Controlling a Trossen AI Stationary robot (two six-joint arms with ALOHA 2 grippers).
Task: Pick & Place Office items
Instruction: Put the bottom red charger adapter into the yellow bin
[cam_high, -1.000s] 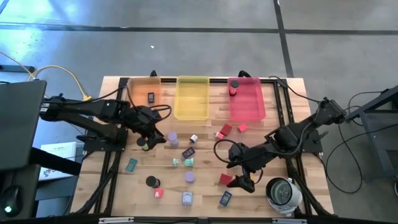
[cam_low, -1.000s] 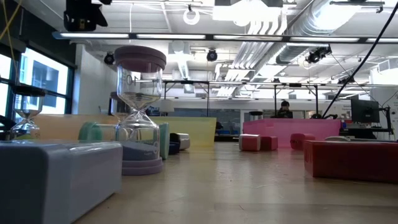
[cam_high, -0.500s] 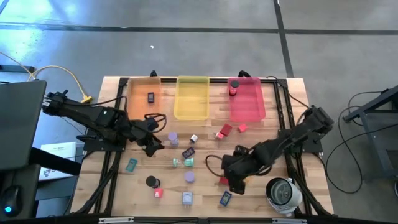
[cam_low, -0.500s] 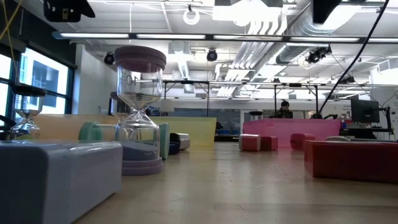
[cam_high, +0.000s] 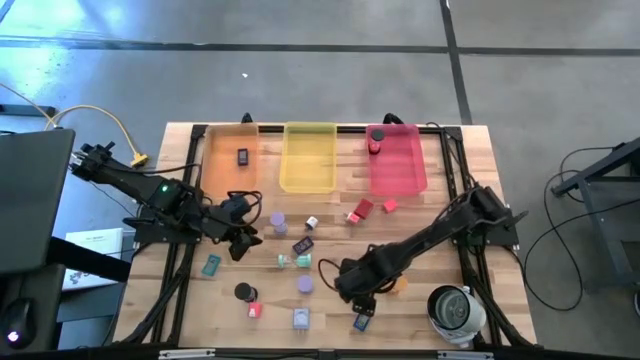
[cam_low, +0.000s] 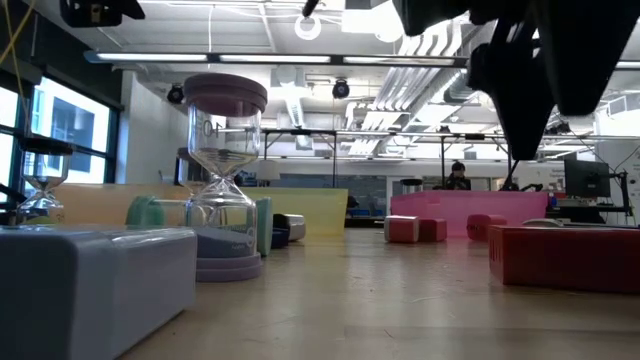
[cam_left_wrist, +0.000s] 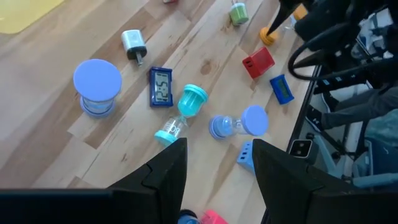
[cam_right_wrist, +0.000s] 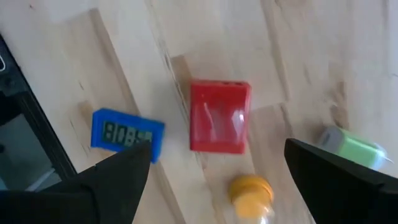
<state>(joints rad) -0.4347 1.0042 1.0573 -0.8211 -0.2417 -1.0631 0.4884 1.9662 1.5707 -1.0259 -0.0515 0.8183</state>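
Landmark: yellow translucent tray (cam_high: 309, 156) at the table's far edge, between an orange translucent tray (cam_high: 232, 157) and a pink translucent tray (cam_high: 396, 158).

Right gripper (cam_right_wrist: 214, 180) hangs over the near half of the table, toward the pink-tray side of the yellow tray, fingers spread wide and empty. Directly between them lies a flat red rectangular piece (cam_right_wrist: 219, 116). Beside it are a small blue digital clock (cam_right_wrist: 125, 133), an orange round piece (cam_right_wrist: 250, 189) and a pale green piece (cam_right_wrist: 353, 149), all apart from one another.

Left gripper (cam_left_wrist: 214, 163) sits near the yellow tray's orange-tray corner, just forward of it. Fingers partly apart; nothing visible between them, though the high view is too coarse to confirm. Ahead of it: lavender round disc (cam_left_wrist: 97, 83), teal sand timer (cam_left_wrist: 183, 110) lying down, lavender sand timer (cam_left_wrist: 241, 122) standing upright.
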